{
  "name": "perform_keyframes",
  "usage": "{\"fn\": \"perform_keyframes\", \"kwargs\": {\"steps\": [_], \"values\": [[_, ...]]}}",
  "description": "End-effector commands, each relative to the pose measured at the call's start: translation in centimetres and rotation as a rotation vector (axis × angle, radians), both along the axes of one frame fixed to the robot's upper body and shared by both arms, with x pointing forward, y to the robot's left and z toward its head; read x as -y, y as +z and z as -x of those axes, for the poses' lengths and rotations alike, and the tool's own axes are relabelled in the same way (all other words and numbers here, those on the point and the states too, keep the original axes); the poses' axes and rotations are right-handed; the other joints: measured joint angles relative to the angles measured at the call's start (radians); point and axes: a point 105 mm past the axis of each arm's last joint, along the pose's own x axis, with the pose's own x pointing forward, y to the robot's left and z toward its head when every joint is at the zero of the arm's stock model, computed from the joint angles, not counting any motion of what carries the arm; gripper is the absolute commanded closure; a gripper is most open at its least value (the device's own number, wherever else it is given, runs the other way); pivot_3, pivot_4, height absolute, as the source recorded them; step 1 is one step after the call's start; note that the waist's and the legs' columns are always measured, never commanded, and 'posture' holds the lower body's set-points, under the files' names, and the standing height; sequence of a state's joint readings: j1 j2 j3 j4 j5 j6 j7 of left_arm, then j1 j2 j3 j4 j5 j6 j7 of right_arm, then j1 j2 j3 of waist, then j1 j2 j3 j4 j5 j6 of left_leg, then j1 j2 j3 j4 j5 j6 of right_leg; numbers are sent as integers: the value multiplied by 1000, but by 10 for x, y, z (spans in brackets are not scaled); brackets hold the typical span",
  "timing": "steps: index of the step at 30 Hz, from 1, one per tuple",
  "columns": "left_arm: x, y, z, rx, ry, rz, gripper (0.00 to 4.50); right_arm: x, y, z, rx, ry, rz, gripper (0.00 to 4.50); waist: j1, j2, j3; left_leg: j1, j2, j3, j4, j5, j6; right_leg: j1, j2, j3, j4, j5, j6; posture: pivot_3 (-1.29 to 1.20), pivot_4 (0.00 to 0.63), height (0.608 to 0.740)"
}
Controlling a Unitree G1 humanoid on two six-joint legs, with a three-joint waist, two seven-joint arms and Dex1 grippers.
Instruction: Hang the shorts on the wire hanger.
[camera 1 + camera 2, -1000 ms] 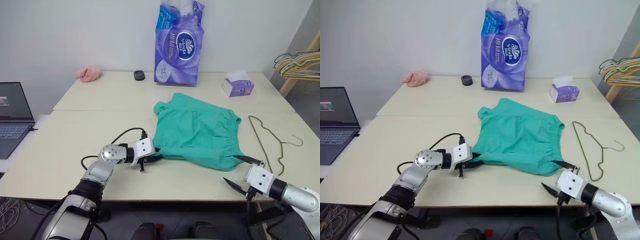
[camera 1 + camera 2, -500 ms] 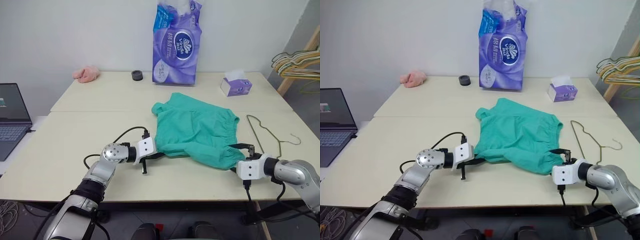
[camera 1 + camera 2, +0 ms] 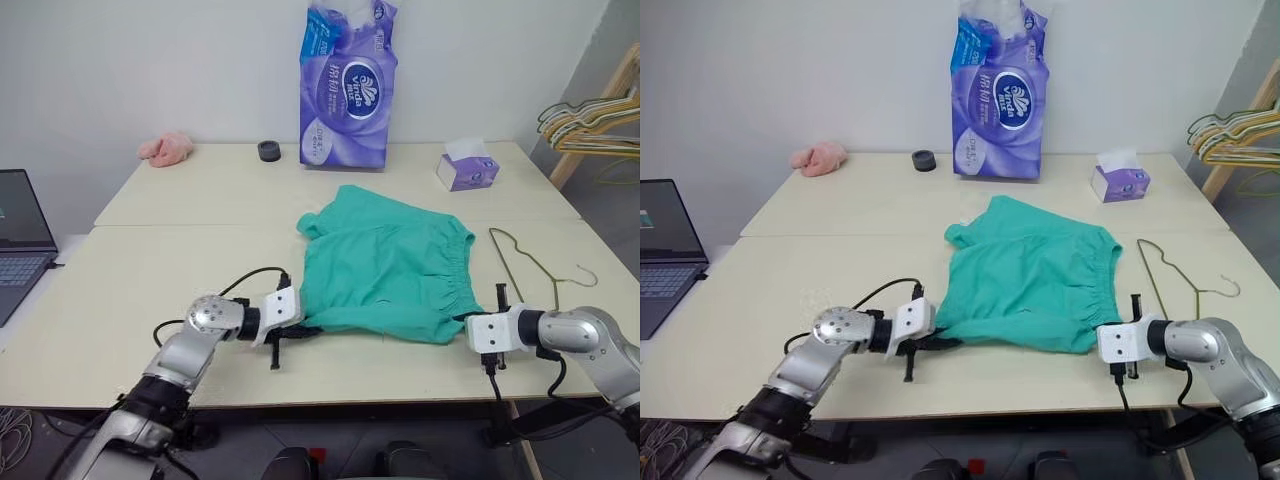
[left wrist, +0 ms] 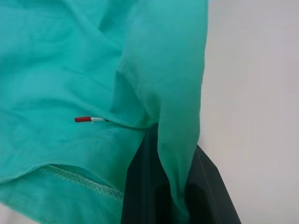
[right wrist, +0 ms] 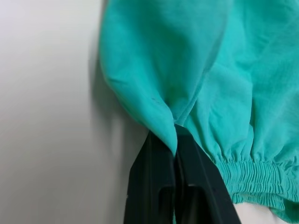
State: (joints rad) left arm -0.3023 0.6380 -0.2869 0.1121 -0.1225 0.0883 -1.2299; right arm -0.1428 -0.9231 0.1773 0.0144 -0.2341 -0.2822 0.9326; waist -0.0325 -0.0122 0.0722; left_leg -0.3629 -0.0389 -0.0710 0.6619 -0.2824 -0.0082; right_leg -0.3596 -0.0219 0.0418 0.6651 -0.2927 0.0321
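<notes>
Pale, smooth surface under me, white wall behind. On it the shorts lie spread, soft teal-green fabric, gathered elastic waistband crinkled along my right side. The wire hanger, thin olive-green metal, lies flat just beyond that waistband, apart from the cloth. My left end effector is pinched tight on a fold at the near left corner. My right end effector is clamped on fabric beside the waistband.

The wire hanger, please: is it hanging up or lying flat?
Lying flat. The wire hanger rests on the table, beside the shorts and apart from them.
</notes>
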Motion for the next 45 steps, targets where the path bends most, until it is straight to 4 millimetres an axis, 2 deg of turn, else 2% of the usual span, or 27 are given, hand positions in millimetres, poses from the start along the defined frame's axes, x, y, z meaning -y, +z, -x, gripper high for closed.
{"fn": "perform_keyframes", "kwargs": {"steps": [1,4,8,10,11,13,16,18,20,21,23,25,26,27,28,29,30,31,32,34,36,37,38,40,41,43,45], "values": [[-3,19,13,-44,-61,-1,4500,1,28,-3,16,2,-21,4479,1,0,0,0,0,0,0,0,0,0,0,0,0,0,0,-47,38,740],[-6,28,24,-100,-79,2,4500,-2,41,6,-50,15,-45,4479,3,2,2,0,0,0,0,0,0,1,0,0,-1,0,0,-43,42,740],[-4,52,54,-283,-130,68,4500,-8,64,27,-186,42,-91,4479,2,2,6,0,0,0,0,0,0,0,0,0,-1,0,0,-42,45,740],[-3,63,65,-368,-147,96,4500,-11,73,30,-231,33,-120,4479,2,2,7,0,1,-1,0,0,0,0,0,-1,-1,-1,0,-40,46,740],[-2,66,64,-386,-136,112,4500,-12,76,28,-241,24,-133,4479,2,2,7,0,1,-1,0,0,0,0,0,-1,-1,-1,1,-40,46,740],[4,65,35,-309,-30,146,4500,-14,83,3,-195,-32,-194,4479,1,4,9,0,1,-1,0,0,0,1,0,-1,-1,-2,2,-40,47,740],[12,66,-26,-132,128,154,4500,-13,88,-46,-75,-108,-217,4479,3,1,14,4,0,0,2,4,5,5,0,-1,-2,1,3,-36,45,740],[15,84,-89,42,270,141,4500,-14,109,-101,112,-188,-229,4479,1,-2,16,6,-1,0,3,8,6,6,0,0,-2,5,3,-36,39,740],[15,126,-145,250,407,131,4500,-19,149,-149,313,-268,-246,4479,-1,-4,27,5,-2,0,2,14,0,5,1,-1,-2,12,4,-32,32,740],[10,171,-173,428,509,127,4500,-19,187,-168,468,-312,-254,4479,-4,-5,28,0,-3,1,1,20,-1,-2,2,-2,-2,17,4,-29,29,740],[1,235,-193,657,633,136,4500,-21,240,-182,662,-361,-274,4479,-8,-5,29,-22,-4,3,0,27,-4,-27,2,0,1,28,0,-27,23,740],[-6,295,-194,856,716,160,4500,-24,287,-183,841,-380,-288,4479,-10,-6,26,-48,-3,6,0,34,-14,-60,-1,3,6,33,0,-33,19,740],[-8,343,-184,1047,730,155,4500,-28,329,-175,993,-376,-333,4479,-11,-7,25,-55,-3,8,0,33,-15,-68,-2,4,9,30,1,-42,19,740],[-7,382,-171,1208,723,151,4500,-31,362,-164,1116,-363,-372,4479,-13,-7,25,-57,-3,10,-4,33,-16,-74,-4,5,12,29,1,-44,18,740],[-5,408,-158,1351,697,121,4500,-32,385,-153,1207,-347,-404,4479,-16,-7,25,-64,-2,13,-6,31,-19,-85,-5,4,16,28,-1,-46,19,740],[-2,421,-150,1450,660,76,4500,-33,397,-146,1258,-332,-427,4479,-19,-7,25,-70,-2,15,-9,31,-20,-93,-5,4,15,26,-3,-48,21,740],[2,423,-146,1517,594,12,4500,-31,400,-142,1278,-310,-442,4479,-19,-7,25,-73,-2,17,-15,31,-20,-99,-6,4,14,26,-3,-52,25,740],[5,422,-143,1555,547,-34,4500,-30,401,-139,1288,-294,-450,4479,-18,-6,25,-72,-2,18,-18,30,-20,-100,-7,4,14,26,-3,-52,27,740],[6,411,-144,1530,484,-66,4500,-27,391,-140,1262,-265,-441,4479,-18,-6,25,-71,-2,17,-19,30,-21,-99,-7,3,14,26,-3,-51,29,740],[4,375,-152,1434,370,-142,4500,-23,357,-145,1172,-202,-407,4479,-17,-6,24,-70,-2,20,-20,29,-20,-96,-7,3,12,25,-2,-48,38,740],[-8,297,-161,1149,222,-207,4500,-22,286,-148,987,-104,-343,4479,-20,-5,24,-68,-2,22,-19,28,-16,-89,-6,3,8,24,-2,-49,44,740],[-15,258,-159,1015,137,-253,4500,-23,252,-144,895,-70,-326,4479,-21,-6,24,-64,-1,22,-16,27,-14,-84,-6,2,8,24,-1,-51,48,740],[-21,218,-151,861,58,-264,4500,-24,218,-137,805,-38,-304,4479,-25,-4,27,-54,-2,26,-16,28,-11,-75,-6,2,8,24,-1,-54,53,740],[-28,174,-132,673,-48,-270,4500,-26,182,-122,703,-11,-290,4479,-38,-3,29,-43,-3,29,-15,28,-1,-63,-2,4,12,24,-1,-55,56,740],[-30,155,-121,592,-88,-259,4500,-28,164,-115,643,-11,-291,4479,-51,-1,33,-43,-3,29,-12,29,0,-64,-2,5,16,24,-1,-55,58,740],[-36,109,-85,382,-168,-260,4500,-32,130,-99,533,-15,-293,4479,-68,2,36,-50,-1,23,1,29,0,-67,-1,4,21,26,-2,-52,59,740],[-43,69,-46,196,-218,-286,4500,-38,106,-84,456,-11,-285,4479,-85,2,36,-48,0,22,4,29,0,-65,-3,6,25,27,-1,-41,63,740]]}}
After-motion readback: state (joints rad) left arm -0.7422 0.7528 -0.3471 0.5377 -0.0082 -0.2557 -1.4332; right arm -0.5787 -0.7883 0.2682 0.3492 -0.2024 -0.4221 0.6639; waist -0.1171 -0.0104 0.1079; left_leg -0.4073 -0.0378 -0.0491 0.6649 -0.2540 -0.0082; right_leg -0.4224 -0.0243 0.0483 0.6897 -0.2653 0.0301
